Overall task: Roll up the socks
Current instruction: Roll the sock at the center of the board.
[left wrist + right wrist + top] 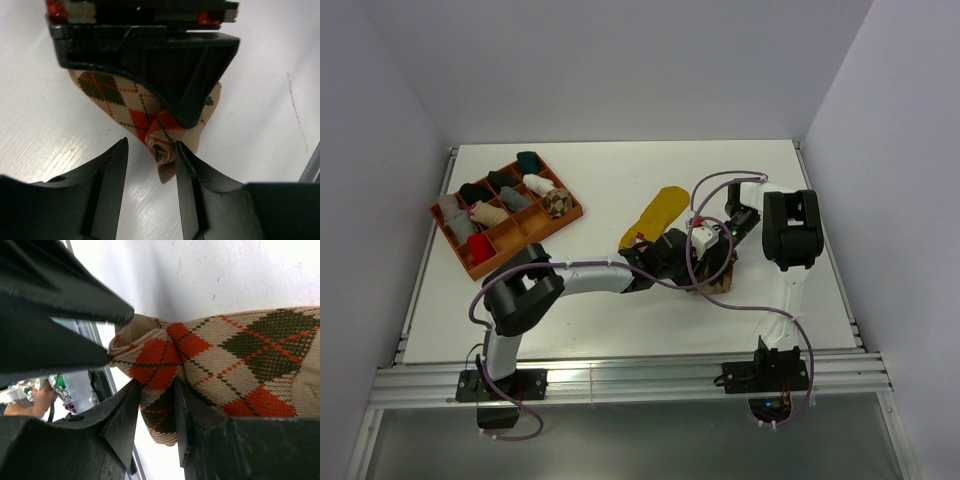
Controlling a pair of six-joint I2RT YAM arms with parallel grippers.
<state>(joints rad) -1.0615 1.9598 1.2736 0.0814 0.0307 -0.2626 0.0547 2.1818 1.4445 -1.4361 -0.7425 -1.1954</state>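
Observation:
An orange-brown-cream argyle sock [718,278] lies partly rolled right of the table's middle. My right gripper [156,385] is shut on a fold of it [240,345], and in the top view it [712,255] stands just above the sock. My left gripper [150,142] is open. The sock's rolled end [162,147] sits between its tips and touches the right finger [187,165]. The right gripper's black body [170,65] presses on the sock from above. A plain mustard yellow sock [655,215] lies flat just behind the left gripper [680,260].
An orange compartment tray [572,212] at the back left holds several small bundles, one of them brown-and-cream patterned [557,201]. Purple cables loop over both arms near the sock. The table's metal rail runs along the near edge.

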